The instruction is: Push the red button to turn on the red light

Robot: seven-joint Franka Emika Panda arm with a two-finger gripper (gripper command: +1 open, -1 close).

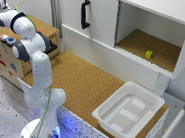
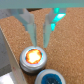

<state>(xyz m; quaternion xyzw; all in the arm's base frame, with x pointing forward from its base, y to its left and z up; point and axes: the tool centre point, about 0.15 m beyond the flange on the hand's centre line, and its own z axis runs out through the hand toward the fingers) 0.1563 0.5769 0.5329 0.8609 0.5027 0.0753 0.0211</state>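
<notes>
The wrist view shows the red button [image 2: 32,56], a round cap on a pale ring base, glowing bright orange-red. My gripper [image 2: 39,44] hangs just above it, its two pale fingers [image 2: 49,27] converging to a narrow V at the button's edge with nothing held. A blue-capped button [image 2: 50,79] sits right beside the red one. In the exterior view both buttons, red [image 1: 3,36] and blue [image 1: 11,41], sit on top of the wooden box [image 1: 40,29] at the exterior view's left. There the arm bends over the box and the gripper itself is hidden.
A cork-topped table [image 1: 83,79] carries a white plastic bin [image 1: 102,112] near its front. Behind it stands a white cabinet with a black door handle [image 1: 84,14] and an open compartment holding a small yellow block [image 1: 149,54].
</notes>
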